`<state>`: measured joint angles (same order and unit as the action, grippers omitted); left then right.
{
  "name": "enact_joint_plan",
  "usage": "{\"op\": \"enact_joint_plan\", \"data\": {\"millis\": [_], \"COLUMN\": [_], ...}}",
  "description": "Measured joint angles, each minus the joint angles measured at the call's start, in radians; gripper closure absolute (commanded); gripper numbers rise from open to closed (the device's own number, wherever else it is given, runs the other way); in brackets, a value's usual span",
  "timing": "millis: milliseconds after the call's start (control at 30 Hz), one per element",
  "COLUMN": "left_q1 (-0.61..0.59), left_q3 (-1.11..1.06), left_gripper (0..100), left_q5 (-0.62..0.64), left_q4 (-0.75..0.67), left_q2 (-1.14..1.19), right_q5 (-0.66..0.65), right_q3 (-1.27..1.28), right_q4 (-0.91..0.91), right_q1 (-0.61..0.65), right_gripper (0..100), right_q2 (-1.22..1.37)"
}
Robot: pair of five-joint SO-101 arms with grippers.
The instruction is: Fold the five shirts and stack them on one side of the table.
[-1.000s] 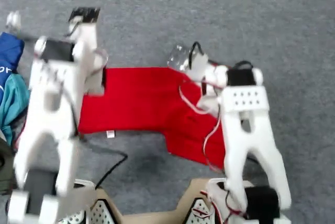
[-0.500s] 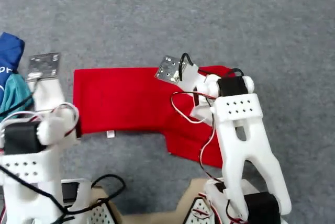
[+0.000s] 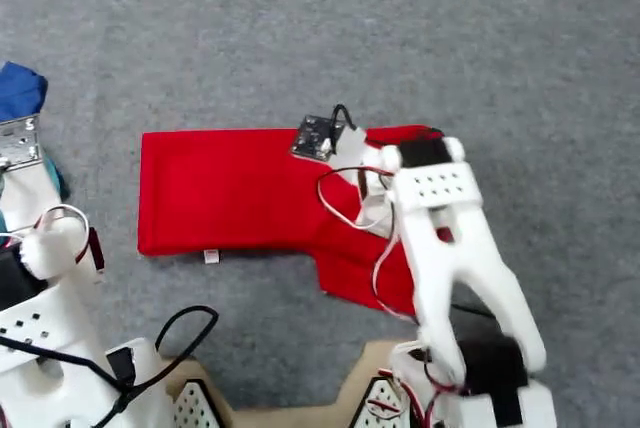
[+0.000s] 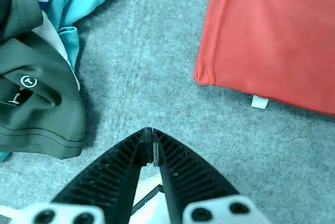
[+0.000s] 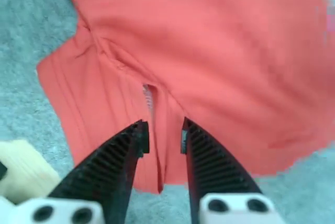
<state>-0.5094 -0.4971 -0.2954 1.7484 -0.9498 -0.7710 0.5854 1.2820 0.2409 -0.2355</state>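
Observation:
A red shirt [image 3: 240,188] lies flat and partly folded in the middle of the grey table, one sleeve part [image 3: 360,273] jutting toward the front edge. My right gripper [image 5: 162,132] hovers over the shirt [image 5: 220,62] near a seam, open by a narrow gap with nothing between the fingers. In the high view the right arm [image 3: 430,208] covers the shirt's right part. My left gripper [image 4: 152,145] is shut and empty over bare table, between the shirt's left corner [image 4: 209,75] and the clothes pile. The left arm [image 3: 40,278] stands at the front left.
A pile of unfolded shirts lies at the left edge: blue [image 3: 20,88], teal [image 4: 78,4] and dark green [image 4: 36,103]. A small white tag [image 4: 259,102] hangs from the red shirt's hem. A cardboard base [image 3: 300,403] sits at the front edge. Grey table [image 3: 500,58] stretches behind.
The left arm has pulled away from the shirt's left edge, back toward the front left corner, uncovering that edge. The right arm has shifted slightly left over the shirt.

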Motion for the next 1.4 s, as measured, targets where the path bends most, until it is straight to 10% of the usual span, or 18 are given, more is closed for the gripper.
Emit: {"op": "enact_joint_plan", "data": {"millis": [1400], "left_q1": [0.0], "left_q3": [-0.052], "left_gripper": [98], "left_q5": [-0.006], "left_q4": [0.0], "left_q2": [0.0], "right_q5": [0.057], "right_q3": [0.14], "right_q4": [-0.158], "right_q1": [0.101], "right_gripper": [98.7], "right_q2": [0.064]}}
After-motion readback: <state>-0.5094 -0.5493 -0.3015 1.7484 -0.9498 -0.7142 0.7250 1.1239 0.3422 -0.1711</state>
